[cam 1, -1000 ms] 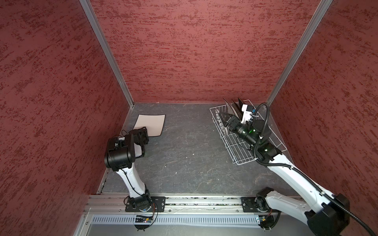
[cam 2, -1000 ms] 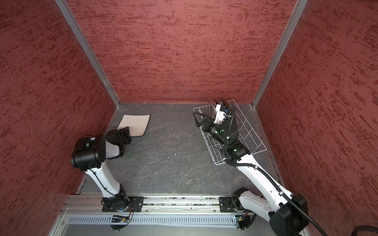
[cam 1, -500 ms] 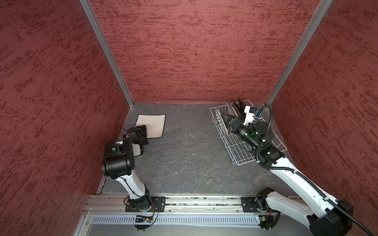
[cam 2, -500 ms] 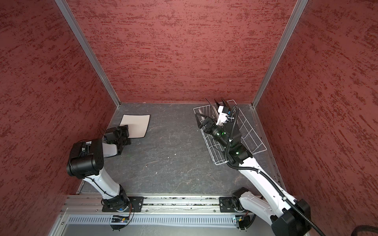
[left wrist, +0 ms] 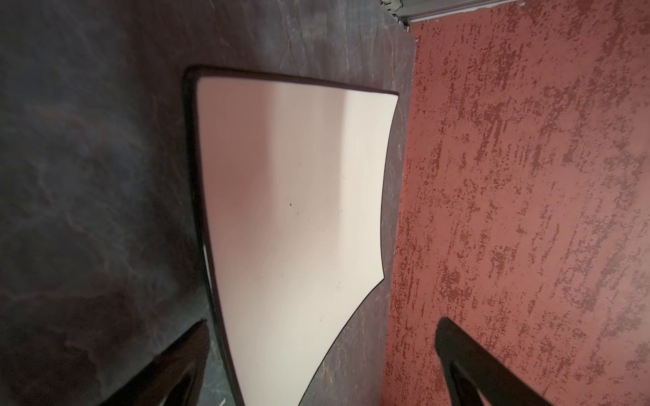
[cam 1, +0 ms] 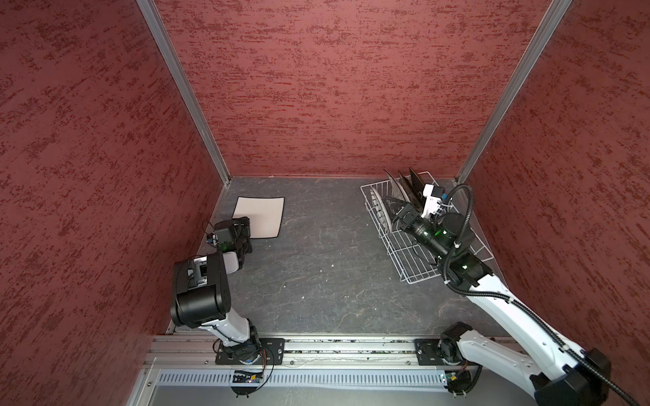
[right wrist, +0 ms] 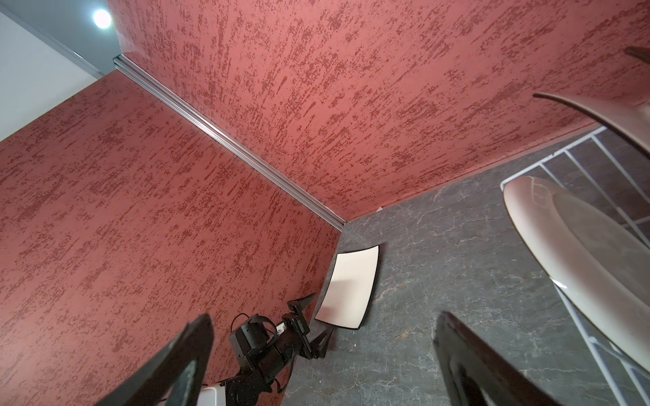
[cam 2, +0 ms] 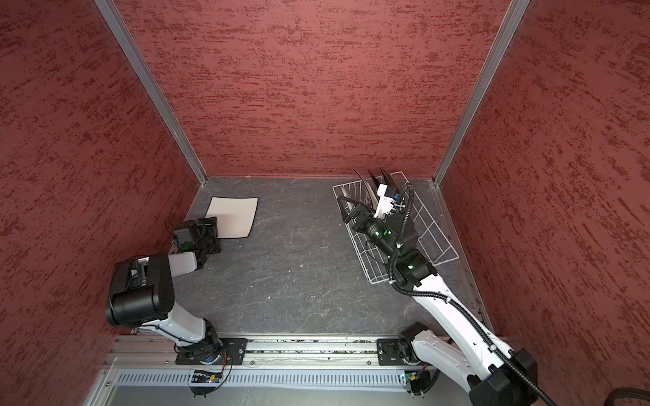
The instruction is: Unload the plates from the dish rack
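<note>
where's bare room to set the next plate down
Free: the middle of the grey table, between the cream plate and the dish rack, and forward to the rail. Crowded: the rack's far end, with upright plates and the right gripper; the left gripper sits at the cream plate's near edge.

"Is this someone's kitchen?"

"No, it's a robot cell in a lab. Red textured panels (cam 1: pixel 334 88) on aluminium posts (cam 1: pixel 183 88) box in a slate-look tabletop (cam 1: pixel 316 263). A left arm (cam 1: pixel 200 291) and a right arm (cam 1: pixel 499 305) are bolted to an aluminium rail (cam 1: pixel 334 346) along the front."
</note>
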Tool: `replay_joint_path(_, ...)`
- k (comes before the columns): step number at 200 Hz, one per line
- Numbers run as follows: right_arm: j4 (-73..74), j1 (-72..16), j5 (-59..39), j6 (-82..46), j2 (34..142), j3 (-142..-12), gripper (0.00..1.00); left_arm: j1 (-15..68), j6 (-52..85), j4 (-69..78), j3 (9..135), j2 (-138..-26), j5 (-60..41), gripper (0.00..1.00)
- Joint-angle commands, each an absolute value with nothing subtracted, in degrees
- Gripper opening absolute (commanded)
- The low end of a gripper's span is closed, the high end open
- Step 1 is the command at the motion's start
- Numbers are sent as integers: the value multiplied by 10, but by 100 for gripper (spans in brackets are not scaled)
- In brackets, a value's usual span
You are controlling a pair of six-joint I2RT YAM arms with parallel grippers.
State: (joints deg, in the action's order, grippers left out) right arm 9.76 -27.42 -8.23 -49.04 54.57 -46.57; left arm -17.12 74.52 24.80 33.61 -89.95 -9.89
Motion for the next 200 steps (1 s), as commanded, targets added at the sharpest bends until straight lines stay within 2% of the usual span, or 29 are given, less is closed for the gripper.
replay_joint_path(1, 68, -270, -64, -477, 529, -471, 99, -178, 728, 226, 315, -882, -105, 99)
replay_joint_path(28, -96, -269, -35, -380, 540, -559, 99, -168, 730, 238, 278, -836, -110, 100)
replay_joint_path(63, -265, -270, 32, -269, 562, -639, 98, -133, 661, 141, 284, -736, -87, 100)
replay_joint_path(88, -290, -270, 67, -238, 544, -635, 97, -103, 625, 81, 276, -660, -57, 100)
replay_joint_path(105, -297, -270, 84, -224, 530, -622, 96, -69, 655, 136, 231, -621, -61, 100)
replay_joint_path(125, -317, -270, 122, -216, 528, -614, 94, -4, 633, 124, 228, -596, -32, 100)
replay_joint_path(159, -356, -271, 140, -211, 549, -619, 88, 64, 572, 143, 220, -552, -59, 100)
replay_joint_path(200, -407, -274, 203, -177, 606, -653, 84, 178, 494, 72, 246, -504, 6, 100)
